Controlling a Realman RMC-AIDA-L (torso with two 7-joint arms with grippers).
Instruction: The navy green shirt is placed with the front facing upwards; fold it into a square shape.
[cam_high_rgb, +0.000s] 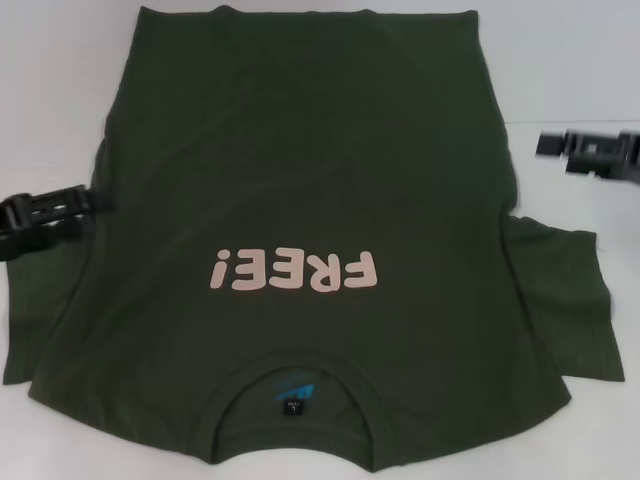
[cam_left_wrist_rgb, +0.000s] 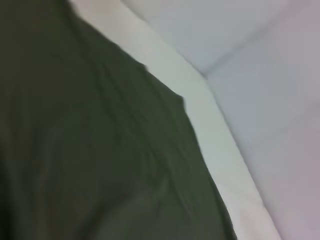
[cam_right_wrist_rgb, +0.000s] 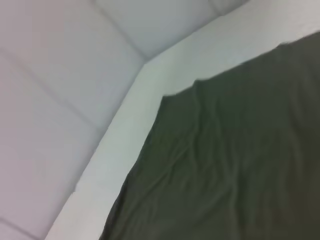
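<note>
shirt: matt cloth, creased | table: smooth white

shirt on table (collar nearest)

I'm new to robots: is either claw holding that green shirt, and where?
Neither seems to hold the shirt: left gripper sits at its edge, right gripper apart.

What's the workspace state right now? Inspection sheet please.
Surface: white table, bare around the shirt.
Job's things: navy green shirt spread flat, front up, FREE! lettering showing, collar nearest the robot, not yet folded.
Clutter: nothing seen.
Grippers: left tool at the shirt's left edge; right tool over bare table, apart from the shirt.
Cables: nothing seen.
Surroundings: pale floor beyond the table edge in the wrist views.
</note>
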